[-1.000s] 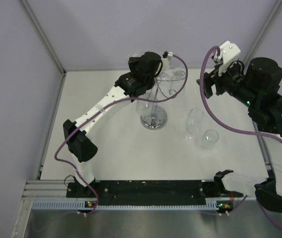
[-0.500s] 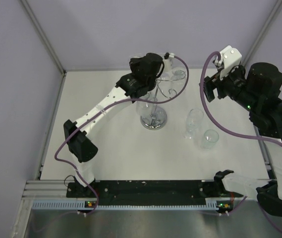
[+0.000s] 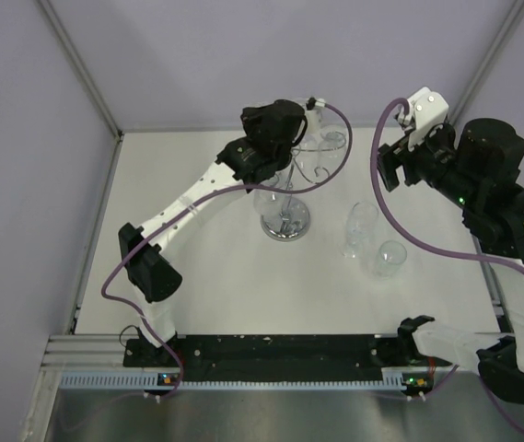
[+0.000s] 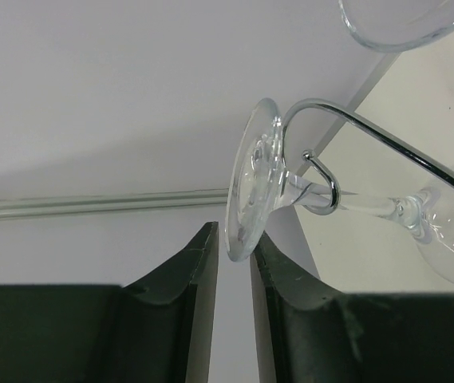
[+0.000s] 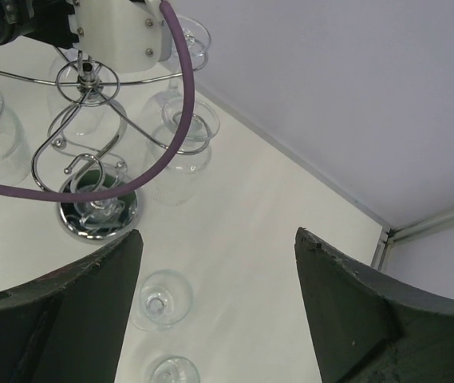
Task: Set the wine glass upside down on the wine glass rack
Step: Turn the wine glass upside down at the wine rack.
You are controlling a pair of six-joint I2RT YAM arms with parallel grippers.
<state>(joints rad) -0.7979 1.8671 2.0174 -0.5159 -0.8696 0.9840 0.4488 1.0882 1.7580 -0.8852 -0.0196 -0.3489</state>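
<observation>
Easing my left jaws, set narrowly about the foot of the glass [image 4: 254, 187] (whether pinching it I cannot tell), straight back should leave its stem hanging in the hook of the rack [image 4: 336, 190] without a jolt.

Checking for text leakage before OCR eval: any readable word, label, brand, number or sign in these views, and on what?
No readable text in any view.
wine glass rack: bare chrome, no mark.
wine glass hooked on it: clear, no etching visible.
lights at the arm bases: small colored dots, no characters.
</observation>
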